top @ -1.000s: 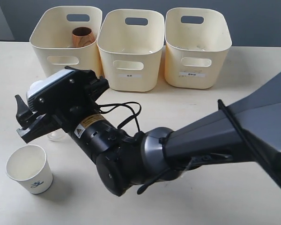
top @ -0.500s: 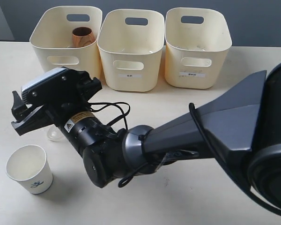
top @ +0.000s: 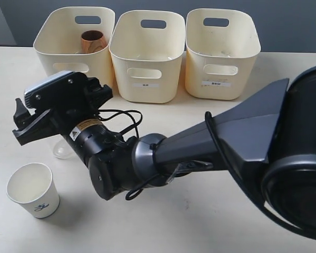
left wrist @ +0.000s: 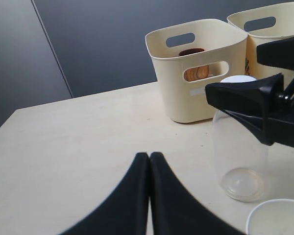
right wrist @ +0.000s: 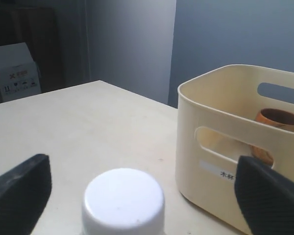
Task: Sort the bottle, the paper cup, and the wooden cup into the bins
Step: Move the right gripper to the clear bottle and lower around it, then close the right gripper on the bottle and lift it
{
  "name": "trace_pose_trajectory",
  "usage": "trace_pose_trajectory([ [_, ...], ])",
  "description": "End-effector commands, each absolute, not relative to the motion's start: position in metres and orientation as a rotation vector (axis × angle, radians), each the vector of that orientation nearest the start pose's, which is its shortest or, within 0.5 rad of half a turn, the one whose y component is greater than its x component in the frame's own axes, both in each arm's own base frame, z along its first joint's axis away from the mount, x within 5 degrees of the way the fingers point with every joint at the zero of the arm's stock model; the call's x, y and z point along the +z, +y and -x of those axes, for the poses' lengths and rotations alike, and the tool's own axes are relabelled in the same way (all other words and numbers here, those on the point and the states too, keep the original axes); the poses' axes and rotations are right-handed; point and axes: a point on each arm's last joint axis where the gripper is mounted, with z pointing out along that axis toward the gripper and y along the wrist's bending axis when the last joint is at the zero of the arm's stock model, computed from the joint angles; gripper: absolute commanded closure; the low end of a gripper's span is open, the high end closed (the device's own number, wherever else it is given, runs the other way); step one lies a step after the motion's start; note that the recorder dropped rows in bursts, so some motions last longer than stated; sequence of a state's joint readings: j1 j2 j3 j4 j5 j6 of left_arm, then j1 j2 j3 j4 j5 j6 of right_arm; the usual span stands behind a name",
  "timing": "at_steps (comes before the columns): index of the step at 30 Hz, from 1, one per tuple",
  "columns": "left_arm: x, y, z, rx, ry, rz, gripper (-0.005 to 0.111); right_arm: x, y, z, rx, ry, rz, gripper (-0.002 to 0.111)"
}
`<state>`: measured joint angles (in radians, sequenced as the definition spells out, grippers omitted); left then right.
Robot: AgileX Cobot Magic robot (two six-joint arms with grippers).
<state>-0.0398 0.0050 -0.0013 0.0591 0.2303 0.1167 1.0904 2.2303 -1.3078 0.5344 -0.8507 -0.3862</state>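
The bottle (left wrist: 239, 156) stands upright on the table (top: 210, 211), cap (right wrist: 123, 200) between the right gripper's (right wrist: 137, 188) wide-open fingers (untouched). Paper cup (top: 32, 190) nearby; wooden cup (top: 92, 41) in the left bin (top: 58, 55). Left gripper (left wrist: 149, 166) closed, empty.

A pale cream table (top: 226, 211) is seen carrying three bins (top: 147, 55), lined up side by side along its far edge. The bottle (left wrist: 237, 156) is stood upright nearer the front, with the paper cup (top: 32, 190) set just beside it.
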Motion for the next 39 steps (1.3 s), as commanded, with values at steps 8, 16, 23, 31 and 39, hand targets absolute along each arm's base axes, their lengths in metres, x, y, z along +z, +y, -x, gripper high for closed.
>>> trace_pose_trajectory([
  [8, 0.193, -0.001, -0.056, 0.114, 1.7, -0.179, 0.107, 0.137, 0.404, -0.262, 0.492, 1.584, 0.574, 0.012],
  [16, 0.193, -0.001, -0.056, 0.114, 1.701, -0.179, 0.107, 0.136, 0.403, -0.263, 0.489, 1.602, 0.552, 0.036],
  [23, 0.193, -0.001, -0.056, 0.114, 1.701, -0.179, 0.107, 0.134, 0.403, -0.263, 0.491, 1.615, 0.561, 0.08],
  [31, 0.193, -0.001, -0.056, 0.114, 1.701, -0.179, 0.107, 0.139, 0.399, -0.265, 0.486, 1.636, 0.483, 0.109],
  [39, 0.193, -0.001, -0.056, 0.114, 1.701, -0.179, 0.107, 0.171, 0.371, -0.261, 0.382, 1.579, 0.401, 0.109],
])
